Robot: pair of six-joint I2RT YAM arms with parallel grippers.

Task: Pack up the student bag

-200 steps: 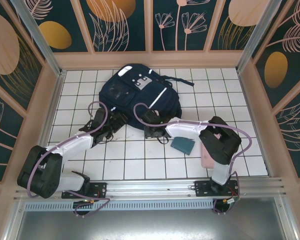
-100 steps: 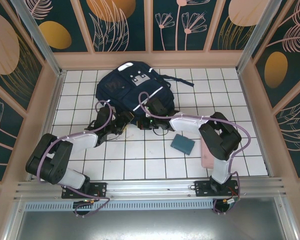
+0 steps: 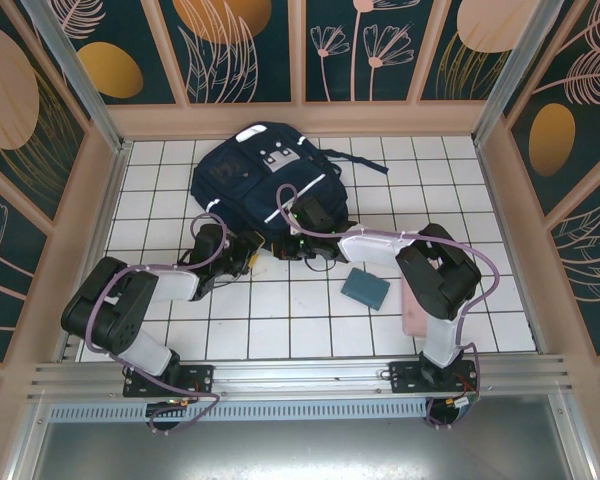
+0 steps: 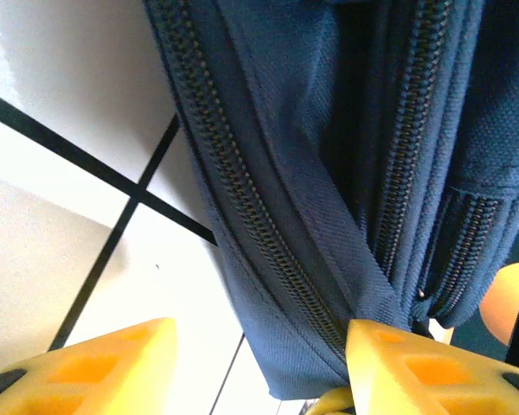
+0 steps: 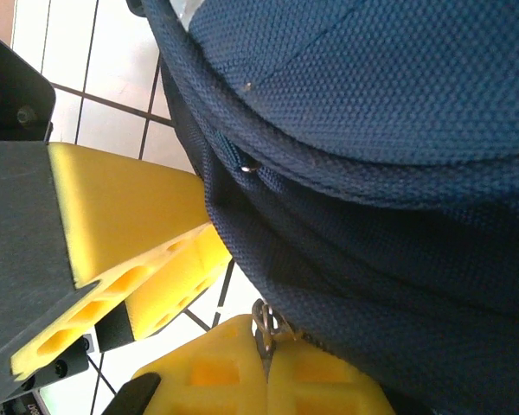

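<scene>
Lying at the far middle of the white tiled table (image 3: 180, 330), the large dark navy fabric student bag (image 3: 270, 185) has both arms reaching its near edge. The left gripper (image 4: 259, 346) holds its yellow jaws spread, the bag's zippered corner between them and touching one. The right gripper (image 5: 264, 346) has its jaws pressed together, pinching a small metal zipper pull (image 5: 261, 322) on the bag.

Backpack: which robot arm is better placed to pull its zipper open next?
Right, probably. The right gripper is shut on a small metal zipper pull at the edge of the student bag; the left gripper is open by a corner, gripping nothing.
</scene>
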